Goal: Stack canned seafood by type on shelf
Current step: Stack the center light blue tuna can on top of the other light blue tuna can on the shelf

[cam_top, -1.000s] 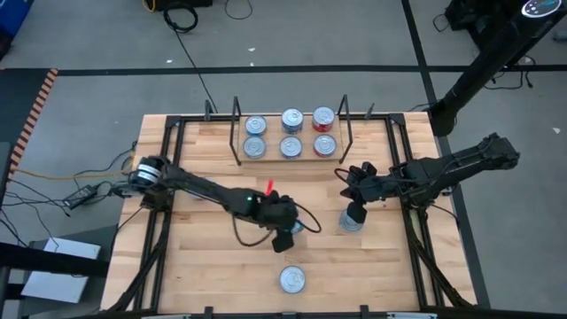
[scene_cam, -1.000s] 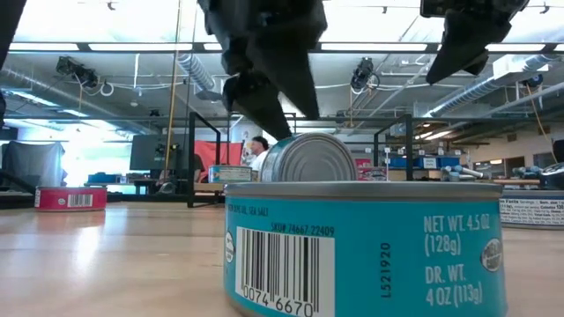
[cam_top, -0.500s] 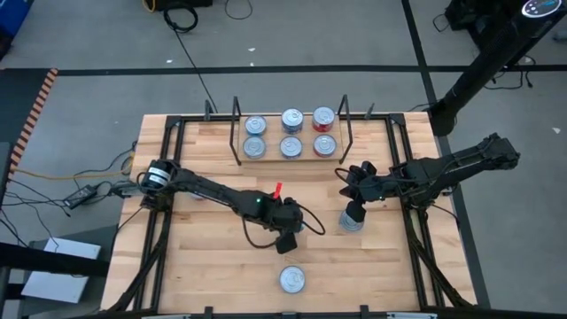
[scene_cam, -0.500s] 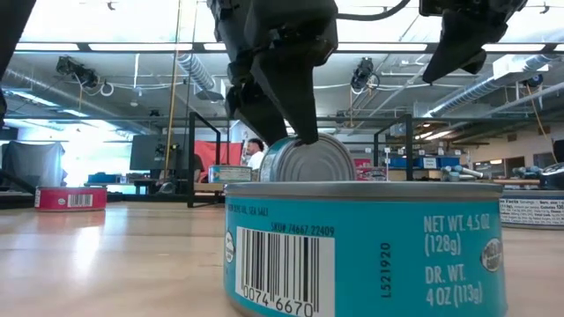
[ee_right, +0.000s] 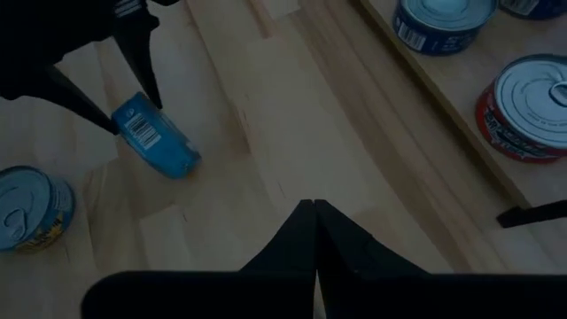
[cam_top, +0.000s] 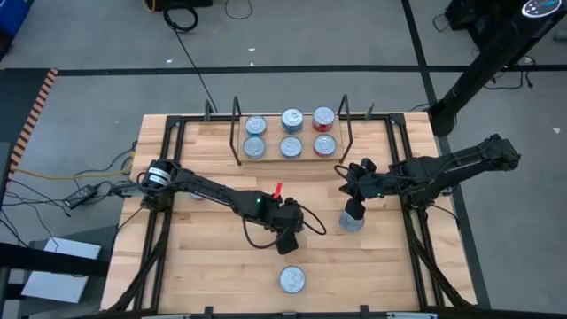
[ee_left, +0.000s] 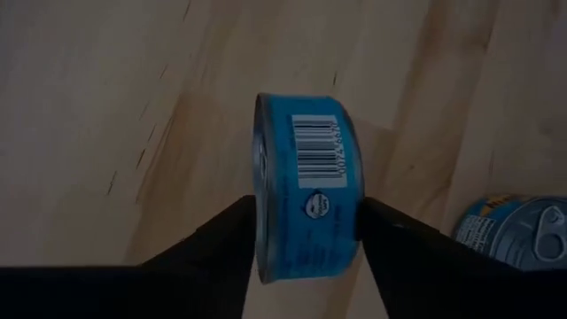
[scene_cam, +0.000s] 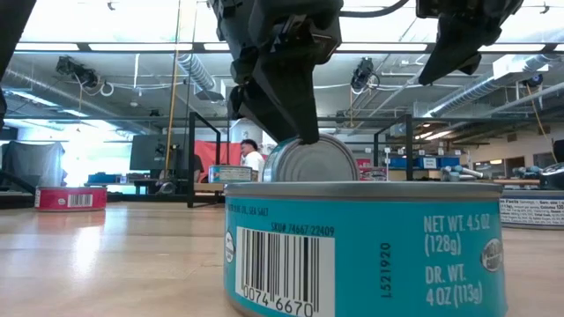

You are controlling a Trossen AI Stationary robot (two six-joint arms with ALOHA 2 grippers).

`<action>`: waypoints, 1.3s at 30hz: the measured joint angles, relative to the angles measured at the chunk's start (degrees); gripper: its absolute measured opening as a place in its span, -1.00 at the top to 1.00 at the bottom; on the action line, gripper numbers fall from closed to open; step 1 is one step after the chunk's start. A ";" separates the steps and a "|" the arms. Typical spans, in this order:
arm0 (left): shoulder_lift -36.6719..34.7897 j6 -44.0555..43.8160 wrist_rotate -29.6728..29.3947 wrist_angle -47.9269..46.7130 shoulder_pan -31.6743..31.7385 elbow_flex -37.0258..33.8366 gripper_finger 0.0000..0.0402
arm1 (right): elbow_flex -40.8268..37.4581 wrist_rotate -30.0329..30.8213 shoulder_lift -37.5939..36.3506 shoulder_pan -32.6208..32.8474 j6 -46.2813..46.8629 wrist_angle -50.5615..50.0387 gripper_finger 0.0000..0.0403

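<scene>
Two arms extended: left pincer (ee_left: 306, 232) straddling on-edge blue tin (ee_left: 304, 186); right pincer (ee_right: 314, 209) closed, raised.

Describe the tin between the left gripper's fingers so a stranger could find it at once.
Start at the shelf at the table's far edge and come toward the near edge, to the left gripper over the middle of the table. The tin between its fingers is light blue with a barcode. Unlike the other tins, it stands on its edge.

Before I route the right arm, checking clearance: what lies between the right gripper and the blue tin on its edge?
Bare tabletop only, in the right wrist view, between right gripper and blue tin.
</scene>
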 joint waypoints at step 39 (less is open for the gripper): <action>-1.36 20.41 2.87 -10.15 14.69 13.52 0.99 | 0.00 -0.63 0.00 3.51 0.22 0.76 0.94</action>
